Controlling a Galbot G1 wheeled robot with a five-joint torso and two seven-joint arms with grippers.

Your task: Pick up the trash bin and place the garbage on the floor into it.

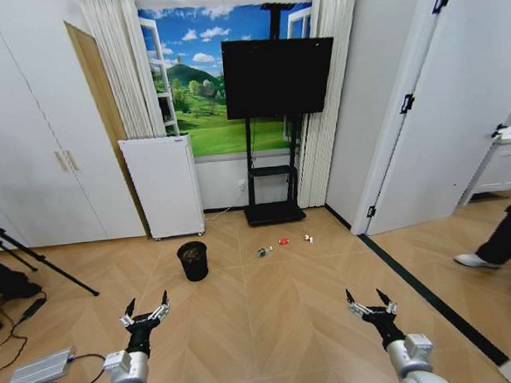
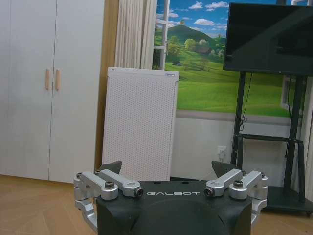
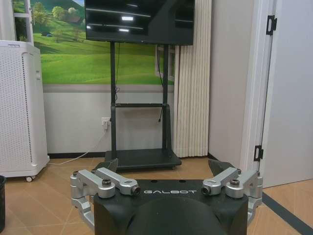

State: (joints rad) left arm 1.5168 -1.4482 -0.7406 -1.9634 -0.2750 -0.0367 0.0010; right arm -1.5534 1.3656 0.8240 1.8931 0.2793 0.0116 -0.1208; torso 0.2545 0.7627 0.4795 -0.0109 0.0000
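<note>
From the head view, the small round black trash bin with dark mesh-like walls (image 1: 193, 260) stands upright on the herringbone wooden floor (image 1: 273, 313), just in front of the tall white perforated appliance (image 1: 163, 186) that leans by the wall. To the bin's right, apart from it, lies the garbage in a short row: a little clear plastic bottle with a green label (image 1: 261, 251), a red crumpled scrap (image 1: 283, 240) and a red-and-white crumpled scrap (image 1: 309, 238). The left gripper (image 1: 146, 304) and the right gripper (image 1: 369, 297), both black with silver metal links, hover well above the floor well short of the bin, fingers spread wide and holding nothing. Behind stand a large black flat screen on a black stand (image 1: 277, 76), pleated white curtains (image 1: 123, 60) and a green landscape mural (image 1: 203, 90). In the left wrist view, the left gripper's released pointed fingers (image 2: 111, 167) frame the dotted white appliance panel, beside white cupboard doors with wooden handles (image 2: 51, 79). In the right wrist view, the right gripper's fingers (image 3: 108, 164) are likewise splayed apart before the screen stand's flat black base (image 3: 142, 158), with a sliver of the bin's dark wall at the picture's edge and a white door with black hinges (image 3: 286, 98) nearby.
</note>
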